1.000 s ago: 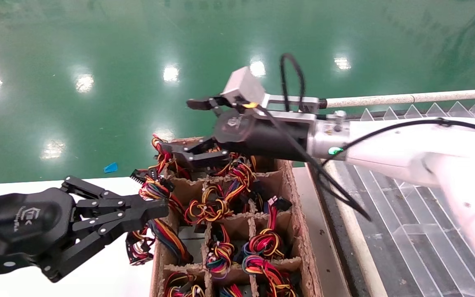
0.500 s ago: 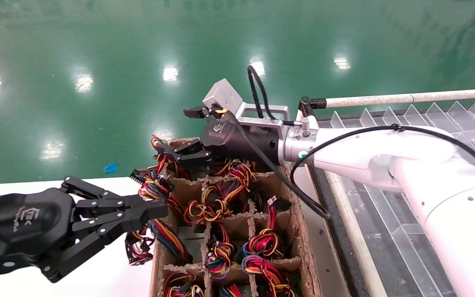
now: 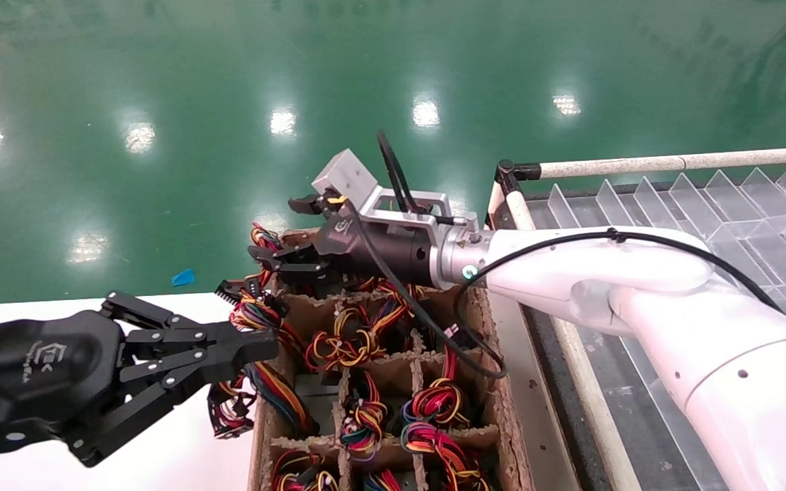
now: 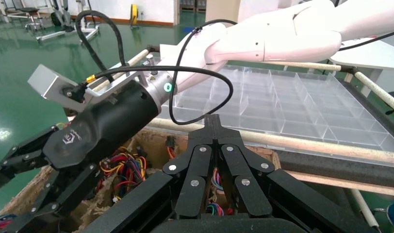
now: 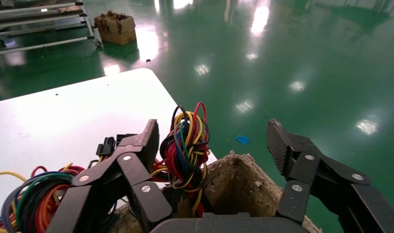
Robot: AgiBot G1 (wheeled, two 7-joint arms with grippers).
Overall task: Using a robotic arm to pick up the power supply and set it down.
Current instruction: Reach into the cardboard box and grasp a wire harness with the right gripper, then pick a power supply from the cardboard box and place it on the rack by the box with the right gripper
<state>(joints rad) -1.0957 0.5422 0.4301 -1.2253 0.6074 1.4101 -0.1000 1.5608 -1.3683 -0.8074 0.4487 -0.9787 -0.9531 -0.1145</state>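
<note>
Power supply: only its red-yellow-black wire bundle (image 5: 185,145) shows, a looped, glossy tangle standing up out of the far left corner cell of the box. The grey metal body is hidden down in the cell and cannot be made out.

Right hand (image 5: 212,131), a black claw of jointed metal links with ribbed pads, is spread wide apart. One finger is on each side of that bundle and it holds nothing. Whether the nearer finger (image 5: 137,145) touches the wires cannot be told. In the head view the right hand (image 3: 277,228) hangs over the box's far left corner, tilted down.

It belongs to the robotic arm (image 3: 570,273), which has a smooth white shell, a silver wrist, a looping black cable and a grey box camera (image 3: 344,179) on top.

Box: brown, rough, fibrous cardboard box (image 3: 495,382), long, with divider walls making small cells. Each cell is stuffed with multicoloured wire loops (image 3: 434,402).

Left hand (image 3: 263,344), the same black claw type, has its fingers pressed together and is empty. It is parked over the flat white bench (image 3: 24,314), and its tip is just beside the wires spilling over the box's left wall.

To the right of the box is a clear plastic compartment tray (image 3: 707,198), framed by white tubes. Beyond everything is a glossy green floor (image 3: 161,68).
</note>
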